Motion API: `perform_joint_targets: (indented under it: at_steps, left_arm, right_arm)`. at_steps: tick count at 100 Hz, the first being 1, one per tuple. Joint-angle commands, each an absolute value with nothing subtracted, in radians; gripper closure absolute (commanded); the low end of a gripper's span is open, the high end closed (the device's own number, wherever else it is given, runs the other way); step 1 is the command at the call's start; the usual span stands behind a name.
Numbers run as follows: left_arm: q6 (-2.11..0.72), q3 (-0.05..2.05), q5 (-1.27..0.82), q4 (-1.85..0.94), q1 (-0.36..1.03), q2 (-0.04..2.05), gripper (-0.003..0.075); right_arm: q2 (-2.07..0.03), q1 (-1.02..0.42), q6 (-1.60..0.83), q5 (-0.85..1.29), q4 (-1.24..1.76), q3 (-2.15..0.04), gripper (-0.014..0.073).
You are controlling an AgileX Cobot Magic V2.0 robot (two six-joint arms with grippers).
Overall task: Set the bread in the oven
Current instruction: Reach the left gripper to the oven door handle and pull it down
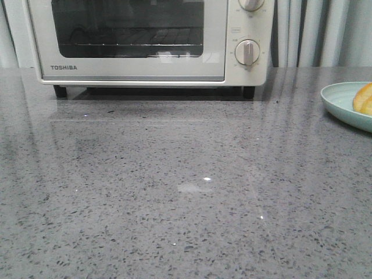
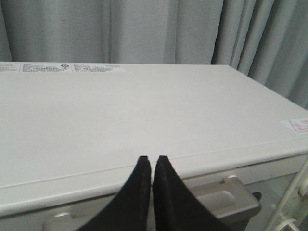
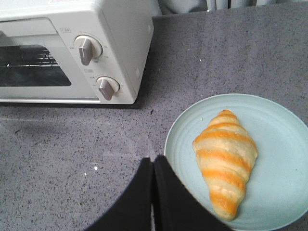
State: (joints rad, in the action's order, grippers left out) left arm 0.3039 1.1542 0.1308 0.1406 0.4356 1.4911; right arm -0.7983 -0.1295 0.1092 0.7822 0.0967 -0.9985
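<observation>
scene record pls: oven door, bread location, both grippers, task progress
oven: on grey counter, door closed, wire rack visible through glass
bread: on light green plate, right of oven, untouched
left gripper: fingers together, empty, above oven top near door handle
right gripper: fingers together, empty, above counter beside plate rim
progress: not started; door not yet opened

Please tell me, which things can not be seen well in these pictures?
- Bread: front view, cut off by the right edge, as is its plate.
- Oven: front view, top cropped by the upper edge; interior dim behind glass.
- Left pincer and right pincer: absent from the front view.
</observation>
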Motion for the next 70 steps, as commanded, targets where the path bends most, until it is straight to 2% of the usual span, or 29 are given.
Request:
perform_joint_targets:
  at_steps: [1,46,70]
  left_arm:
    - [0.314,1.196,0.189,0.152,0.443,1.475,0.0741]
    - [0.314,1.194,0.026,0.156,0.43,1.515,0.0741]
    - [0.314,1.027,0.07,0.074,0.432,1.388,0.0742]
  right_arm:
    - [-0.796,-0.131,0.1,0.733,0.086,-1.035,0.0669]
    - [-0.796,-0.131,0.1,0.741,0.086,-1.035,0.0669]
    - [-0.796,-0.131,0.1,0.817,0.086,-1.035,0.0669]
